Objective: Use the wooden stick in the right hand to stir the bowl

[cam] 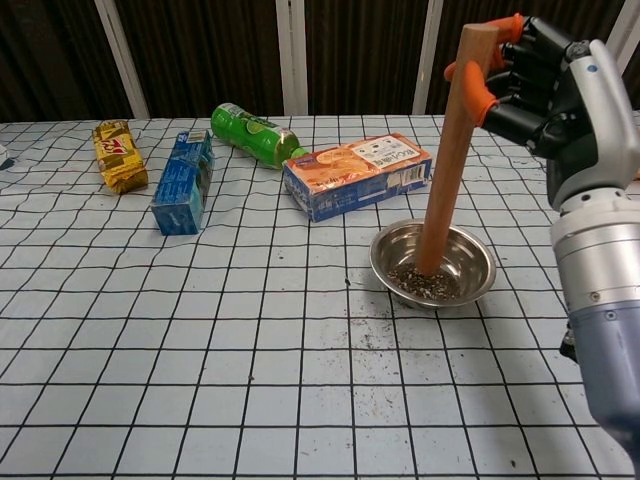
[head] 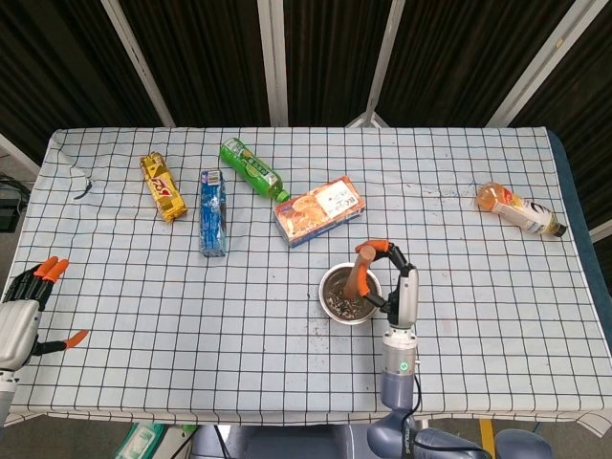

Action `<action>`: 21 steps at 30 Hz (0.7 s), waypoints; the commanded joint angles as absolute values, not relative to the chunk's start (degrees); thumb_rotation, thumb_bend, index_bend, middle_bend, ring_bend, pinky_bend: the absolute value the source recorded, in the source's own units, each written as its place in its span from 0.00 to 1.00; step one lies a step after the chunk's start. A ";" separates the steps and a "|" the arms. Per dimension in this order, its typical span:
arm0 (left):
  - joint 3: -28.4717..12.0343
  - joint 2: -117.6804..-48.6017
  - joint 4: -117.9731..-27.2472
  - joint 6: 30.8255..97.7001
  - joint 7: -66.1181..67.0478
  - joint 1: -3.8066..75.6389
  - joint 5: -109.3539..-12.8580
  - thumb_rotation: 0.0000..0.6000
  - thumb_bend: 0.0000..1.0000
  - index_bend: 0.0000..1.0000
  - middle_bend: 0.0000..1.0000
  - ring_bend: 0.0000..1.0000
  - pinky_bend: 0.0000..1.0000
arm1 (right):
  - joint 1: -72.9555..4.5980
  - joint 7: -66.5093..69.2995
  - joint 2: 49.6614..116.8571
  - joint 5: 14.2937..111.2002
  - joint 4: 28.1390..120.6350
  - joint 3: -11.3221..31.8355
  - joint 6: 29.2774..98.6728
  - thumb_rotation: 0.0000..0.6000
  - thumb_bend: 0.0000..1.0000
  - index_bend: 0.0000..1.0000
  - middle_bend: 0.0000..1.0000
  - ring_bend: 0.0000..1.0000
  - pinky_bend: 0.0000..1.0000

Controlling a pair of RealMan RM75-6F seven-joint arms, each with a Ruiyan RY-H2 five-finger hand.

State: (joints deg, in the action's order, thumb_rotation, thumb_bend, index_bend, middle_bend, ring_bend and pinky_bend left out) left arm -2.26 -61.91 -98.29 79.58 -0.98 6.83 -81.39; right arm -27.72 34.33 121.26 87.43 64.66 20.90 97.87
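Stirring in progress: right hand [cam: 540,75] clamped high on the wooden stick [cam: 447,160], fingers [cam: 478,85] wrapped around its top end, stick leaning slightly with its lower end down among the dark grains in the steel bowl [cam: 433,265]. Bowl resting on the bench [cam: 250,380], just in front of the orange snack box [cam: 357,175]. To do this well: keep the tip low and inside the rim, sweep in small circles driven from the wrist, press lightly enough that the shallow bowl neither slides nor tips. Judging by the dark specks scattered on the cloth beside the bowl, spilling looks easy, so slow, contained strokes away from the wall seem wise. Holding so near the top gives a long lever; any jerk at the hand probably swings the tip wide.

Left hand [head: 29,306] idle at the near left edge of the bench, fingers spread apart, holding nothing.

Bench covered with a white cloth in a dark grid, slightly wrinkled. Lying on it, well apart from the bowl: a yellow snack pack [head: 163,186], a blue packet [head: 213,212], a green bottle [head: 252,168] on its side, and further right a bottle of amber drink [head: 519,209]. Behind the bench, dark ribbed panels crossed by pale metal struts.
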 commanded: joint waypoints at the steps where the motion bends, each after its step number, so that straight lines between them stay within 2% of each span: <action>1: -2.25 -61.91 -98.30 79.59 -0.97 6.84 -81.46 1.00 0.02 0.00 0.00 0.00 0.00 | -27.35 33.28 118.99 88.71 67.92 21.29 99.44 1.00 0.60 0.76 0.62 0.62 0.52; 7: -2.28 -61.81 -98.22 79.63 -1.10 6.83 -81.46 1.00 0.02 0.00 0.00 0.00 0.00 | -25.33 31.10 113.01 91.10 74.95 20.91 101.99 1.00 0.60 0.76 0.62 0.62 0.52; 13: -2.26 -61.79 -98.10 80.15 -1.09 6.63 -81.71 1.00 0.02 0.00 0.00 0.00 0.00 | -22.45 28.41 102.97 92.47 80.07 21.31 102.75 1.00 0.60 0.76 0.62 0.62 0.52; 21: -2.15 -62.10 -98.07 80.57 -0.54 6.45 -82.00 1.00 0.02 0.00 0.00 0.00 0.00 | -18.07 27.75 90.24 92.07 77.64 19.24 100.70 1.00 0.60 0.76 0.62 0.62 0.52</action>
